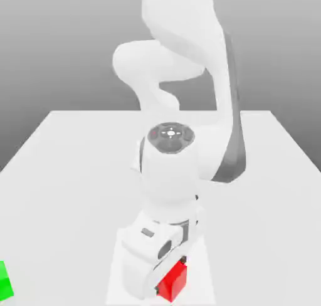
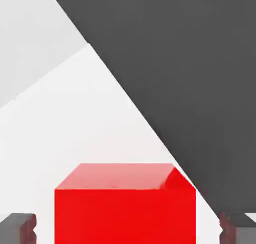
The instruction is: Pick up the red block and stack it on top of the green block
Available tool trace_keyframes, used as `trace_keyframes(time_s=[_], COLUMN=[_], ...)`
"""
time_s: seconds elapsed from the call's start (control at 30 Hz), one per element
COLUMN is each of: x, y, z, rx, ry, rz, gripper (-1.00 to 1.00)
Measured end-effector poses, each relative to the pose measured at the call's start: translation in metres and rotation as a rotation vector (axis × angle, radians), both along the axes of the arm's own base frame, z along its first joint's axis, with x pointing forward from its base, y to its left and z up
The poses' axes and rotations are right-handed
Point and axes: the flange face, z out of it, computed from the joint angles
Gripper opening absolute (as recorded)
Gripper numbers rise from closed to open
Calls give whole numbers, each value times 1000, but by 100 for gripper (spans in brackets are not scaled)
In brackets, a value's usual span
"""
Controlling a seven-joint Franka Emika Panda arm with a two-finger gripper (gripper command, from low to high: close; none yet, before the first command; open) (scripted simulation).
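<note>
The red block [image 1: 173,281] rests on the white table near its front edge, under the bent white arm. My gripper [image 1: 168,284] has come down over it and stands open. In the hand view the red block [image 2: 125,208] sits between the two dark fingertips [image 2: 17,228], with a narrow gap on each side, so neither fingertip touches it. The green block [image 1: 4,282] lies on the table at the exterior view's far left, cut off by the picture's edge and well apart from the red block.
The white table [image 1: 75,173] stretches behind and to both sides of the arm. The arm's links [image 1: 169,173] rise directly above the gripper. In the hand view the table's edge runs close by the red block, with dark floor [image 2: 190,63] beyond it.
</note>
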Motion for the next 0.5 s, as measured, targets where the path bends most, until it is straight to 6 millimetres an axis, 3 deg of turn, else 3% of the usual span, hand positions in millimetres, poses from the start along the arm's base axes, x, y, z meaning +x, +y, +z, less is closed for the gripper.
trace_keyframes(time_s=[0.13,0.3,0.37,0.5], x=[0,0,9,24], y=[0,-2,-31,-111], z=[-1,52,60,68], rx=[1,1,1,2], ry=[1,2,6,12], rz=[1,0,-13,-42], gripper=[-100,-100,-100,-100])
